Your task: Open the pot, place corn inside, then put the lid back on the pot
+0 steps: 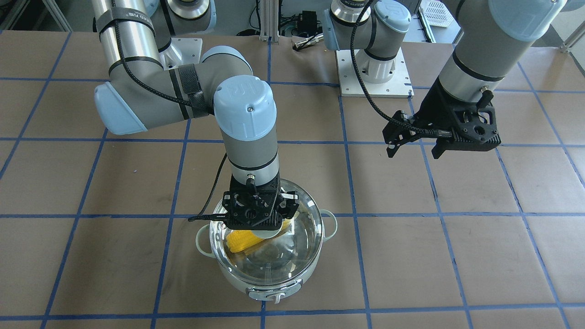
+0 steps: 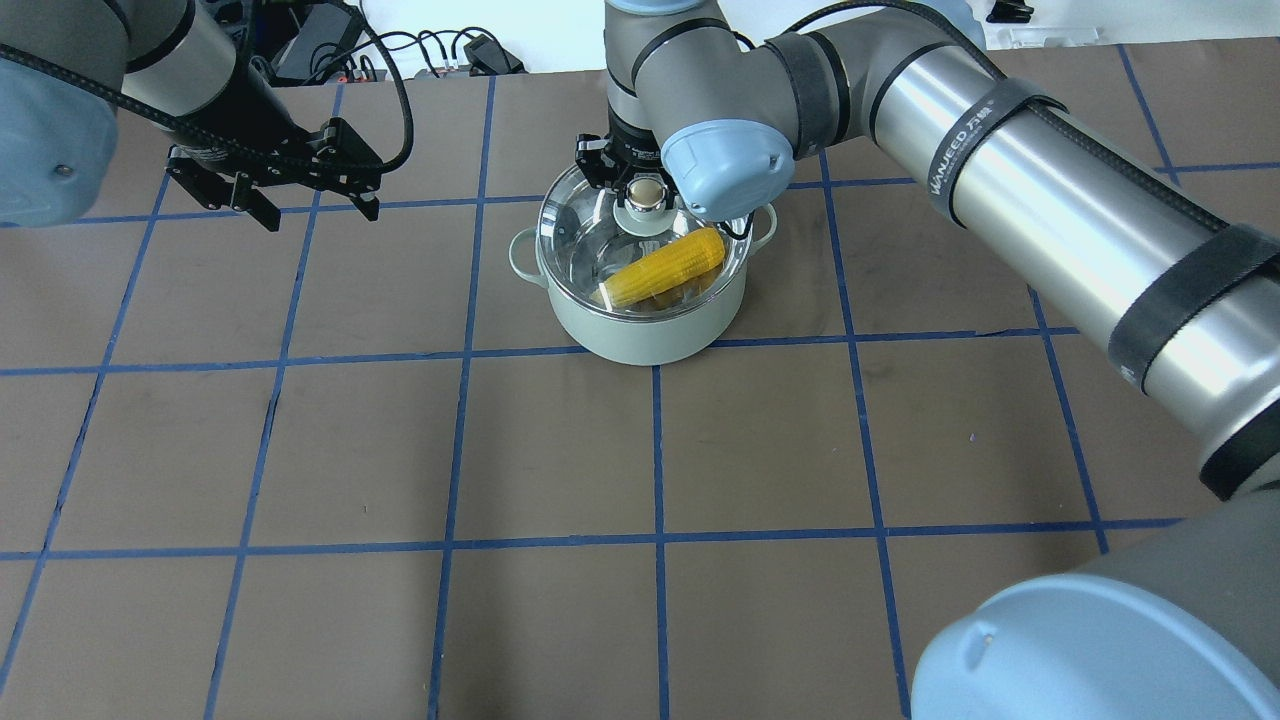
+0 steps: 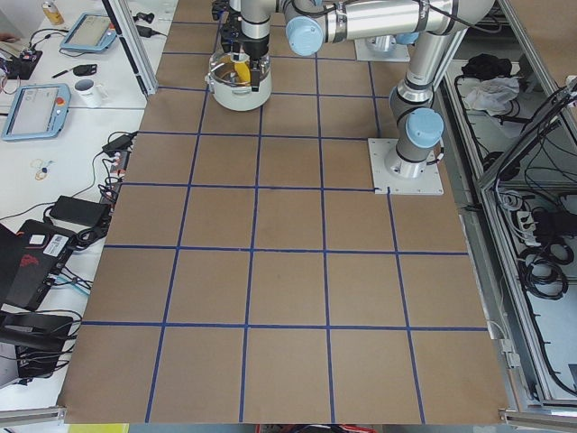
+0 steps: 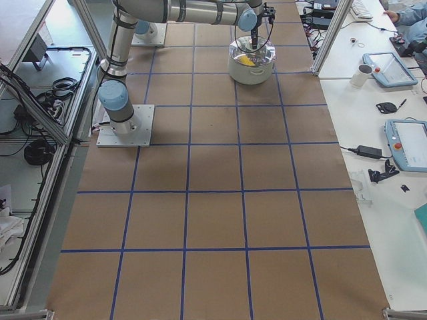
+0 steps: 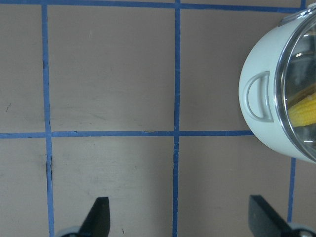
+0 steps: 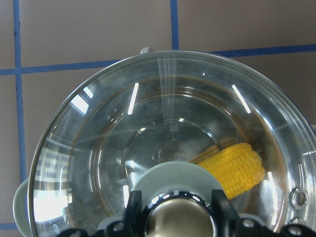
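Observation:
The pale mint-green pot [image 2: 640, 335] stands on the brown table, with the yellow corn [image 2: 668, 265] lying inside it. The clear glass lid [image 2: 590, 235] sits over the pot's rim. My right gripper [image 2: 648, 195] comes straight down and is shut on the lid's beige-gold knob [image 6: 180, 222]; the corn [image 6: 237, 165] shows through the glass. My left gripper [image 2: 320, 215] is open and empty, hovering above the table well to the pot's left. Its wrist view shows the pot's side handle [image 5: 259, 96] at the right edge.
The left arm's base plate [image 1: 374, 73] is bolted near the table's back edge. A white keyboard [image 1: 436, 13] and cables [image 2: 440, 55] lie beyond the table. Blue tape lines grid the brown surface.

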Robot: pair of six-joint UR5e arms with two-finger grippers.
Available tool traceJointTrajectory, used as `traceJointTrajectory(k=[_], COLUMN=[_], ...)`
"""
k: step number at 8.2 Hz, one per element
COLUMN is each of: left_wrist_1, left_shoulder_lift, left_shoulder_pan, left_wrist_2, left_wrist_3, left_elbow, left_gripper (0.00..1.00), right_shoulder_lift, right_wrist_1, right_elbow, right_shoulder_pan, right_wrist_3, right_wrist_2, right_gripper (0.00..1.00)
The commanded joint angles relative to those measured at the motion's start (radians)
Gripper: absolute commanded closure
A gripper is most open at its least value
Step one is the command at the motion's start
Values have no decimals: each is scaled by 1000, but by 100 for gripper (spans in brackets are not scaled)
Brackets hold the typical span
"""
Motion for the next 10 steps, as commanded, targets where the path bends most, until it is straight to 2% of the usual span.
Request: traceJointTrajectory(k=[1,10], left_wrist_1=[-47,-67], left_shoulder_lift=[28,48], left_shoulder_pan=[-2,-1], left_wrist_2=[-5,4], left_wrist_3=[0,2], left_elbow=[-1,-6], left_gripper=[0,0], right_shoulder_lift=[1,2], right_wrist_1=[-1,-21], right_elbow=[3,5], right_shoulder_pan=[0,0], right_wrist_3=[-4,-13], right_wrist_2=[0,5], right_gripper=[84,83])
